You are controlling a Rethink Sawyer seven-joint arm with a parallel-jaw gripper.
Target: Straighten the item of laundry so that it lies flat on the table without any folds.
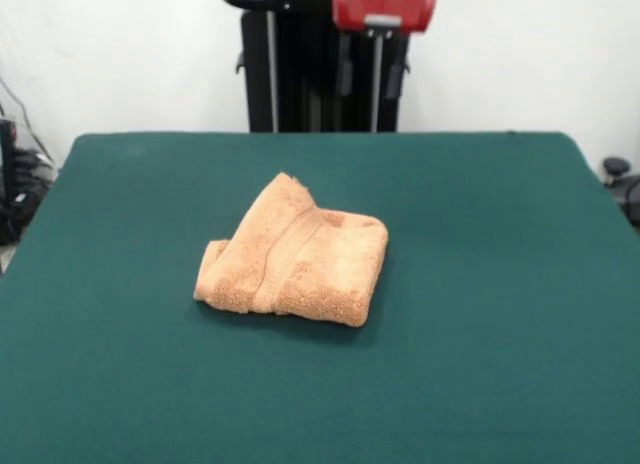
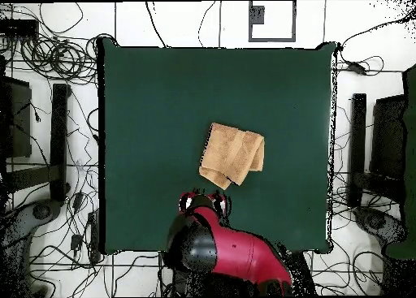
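The orange-tan towel [image 1: 295,252] lies folded over in a thick bundle near the middle of the dark green table [image 1: 500,284], with a woven band stripe running across its top layer. It also shows in the overhead view [image 2: 233,154], rumpled and doubled over on the table [image 2: 146,108]. My gripper [image 2: 203,203] hangs under the red arm end over the table's robot-side edge, a short way from the towel and not touching it. In the front view the red arm end [image 1: 385,6] sits high at the top, behind the towel. The white tag is hidden.
The black pedestal [image 1: 310,74] stands behind the table's far edge. Cables and dark stands [image 2: 58,140] lie on the floor around the table. Green surface shows on all sides of the towel.
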